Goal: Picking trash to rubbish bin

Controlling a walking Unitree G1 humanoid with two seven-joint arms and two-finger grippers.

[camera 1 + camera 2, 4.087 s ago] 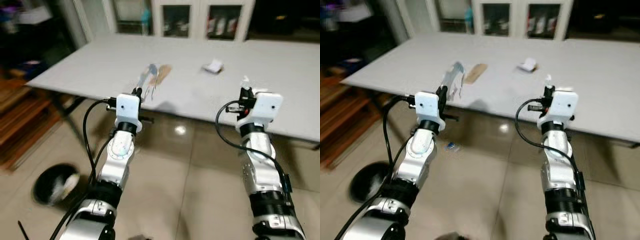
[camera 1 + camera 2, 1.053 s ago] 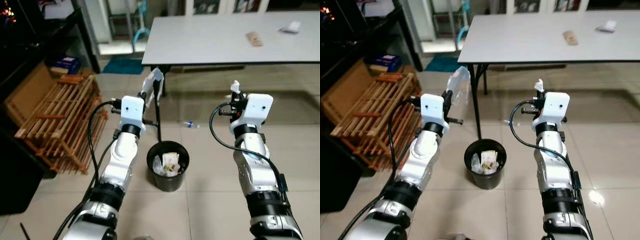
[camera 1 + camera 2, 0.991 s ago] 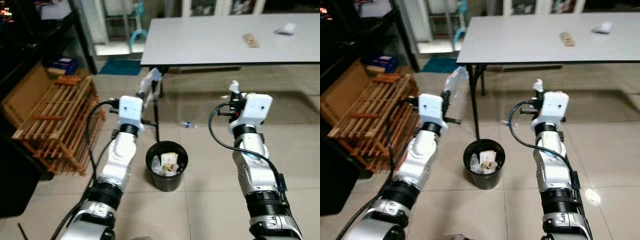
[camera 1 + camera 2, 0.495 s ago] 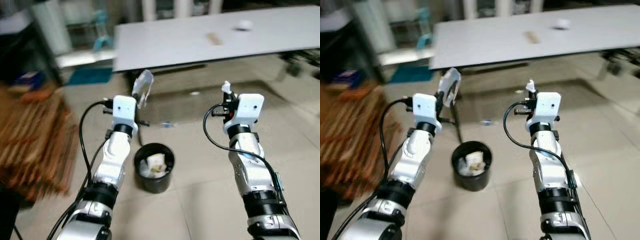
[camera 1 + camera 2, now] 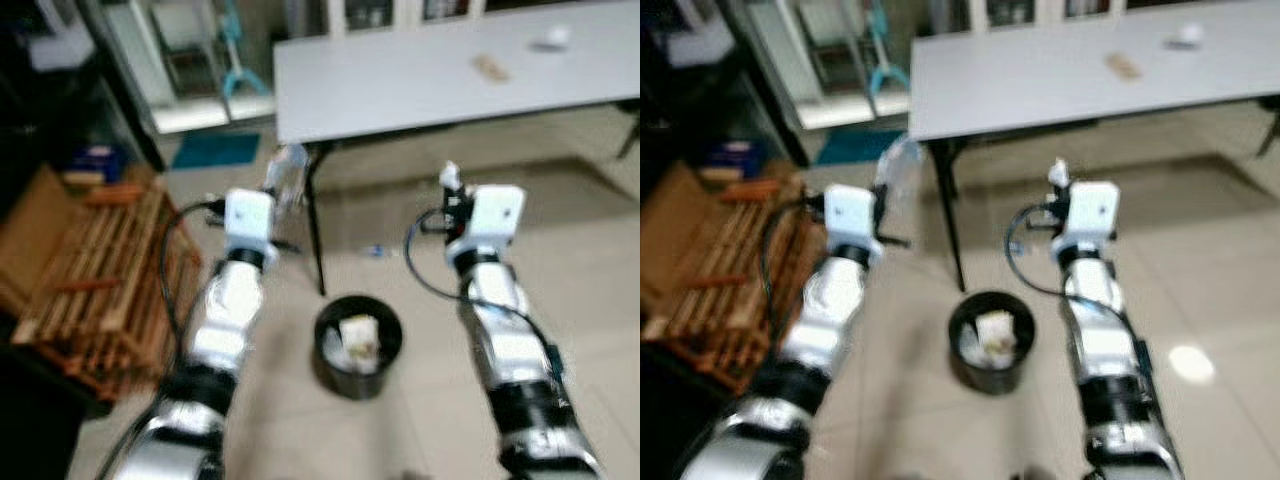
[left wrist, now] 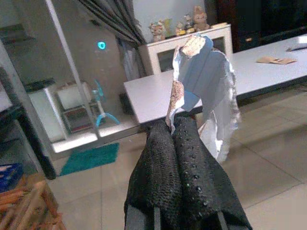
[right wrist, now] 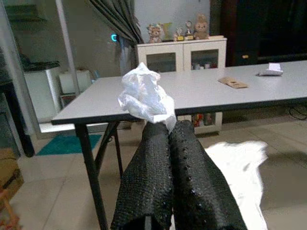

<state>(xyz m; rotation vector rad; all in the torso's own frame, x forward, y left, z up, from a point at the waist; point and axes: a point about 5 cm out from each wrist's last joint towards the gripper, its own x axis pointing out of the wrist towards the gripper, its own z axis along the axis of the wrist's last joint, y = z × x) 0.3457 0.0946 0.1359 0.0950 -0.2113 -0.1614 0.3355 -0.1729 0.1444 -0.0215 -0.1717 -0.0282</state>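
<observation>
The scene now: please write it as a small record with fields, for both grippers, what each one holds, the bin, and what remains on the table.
left gripper: shut on a torn foil wrapper, raised to the left of the bin
right gripper: shut on a crumpled white wad, raised above and to the right of the bin
bin: black, round, on the tiled floor between the two arms, some trash already inside
table: grey, beyond the bin
left on table: a brown piece and a white piece
task state: both pieces held, neither dropped yet
</observation>
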